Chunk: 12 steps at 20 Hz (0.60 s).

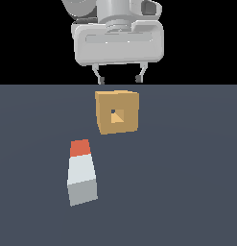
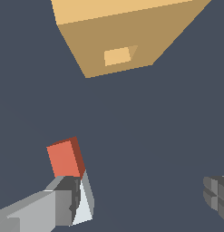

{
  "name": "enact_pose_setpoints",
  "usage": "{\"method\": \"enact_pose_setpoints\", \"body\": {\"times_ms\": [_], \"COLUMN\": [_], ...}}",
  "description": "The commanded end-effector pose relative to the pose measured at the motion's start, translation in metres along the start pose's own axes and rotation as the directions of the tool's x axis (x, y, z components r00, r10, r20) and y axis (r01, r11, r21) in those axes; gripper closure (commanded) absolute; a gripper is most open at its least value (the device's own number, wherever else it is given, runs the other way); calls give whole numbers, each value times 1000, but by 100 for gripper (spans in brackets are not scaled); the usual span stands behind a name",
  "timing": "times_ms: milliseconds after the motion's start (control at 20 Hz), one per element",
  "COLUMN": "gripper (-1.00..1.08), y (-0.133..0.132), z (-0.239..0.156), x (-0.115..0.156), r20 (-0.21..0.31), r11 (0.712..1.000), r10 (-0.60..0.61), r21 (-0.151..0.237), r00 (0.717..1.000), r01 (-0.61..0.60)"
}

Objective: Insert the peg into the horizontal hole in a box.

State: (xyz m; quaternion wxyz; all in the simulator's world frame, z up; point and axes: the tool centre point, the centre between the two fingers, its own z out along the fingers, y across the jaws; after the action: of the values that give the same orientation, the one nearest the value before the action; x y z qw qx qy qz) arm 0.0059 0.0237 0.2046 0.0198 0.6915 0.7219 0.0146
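Note:
The peg (image 1: 82,173) lies flat on the dark floor, its orange-red end pointing toward the box (image 1: 117,112) and its grey end nearer the camera. The tan-orange box stands behind it, with the square hole (image 1: 116,116) in the face that looks toward the peg. My gripper (image 1: 119,79) hangs open above the box, with nothing between its fingers. In the wrist view the peg (image 2: 66,158) shows partly behind one finger (image 2: 50,209), the other finger (image 2: 217,195) is far off to the side, and the box (image 2: 127,31) with its hole (image 2: 119,55) is ahead.
The floor (image 1: 187,182) is a plain dark blue-grey surface around the peg and the box. The background behind it is black.

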Motion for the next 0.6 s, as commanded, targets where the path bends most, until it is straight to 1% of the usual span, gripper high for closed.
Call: {"method": "enact_pose_setpoints", "body": {"times_ms": [0,300,550], "gripper": [-92,-92,-92], "y": [0,-5,-17], "z": [0,6,21], "x": [0,-6,-19], "r20": [0,-1,-3], "r11": [1000,1000,999], "r10": [0,-13,-43], "r21": [0,2,7], "r00": [1000,1000,999], "r01": [0,13,43]}}
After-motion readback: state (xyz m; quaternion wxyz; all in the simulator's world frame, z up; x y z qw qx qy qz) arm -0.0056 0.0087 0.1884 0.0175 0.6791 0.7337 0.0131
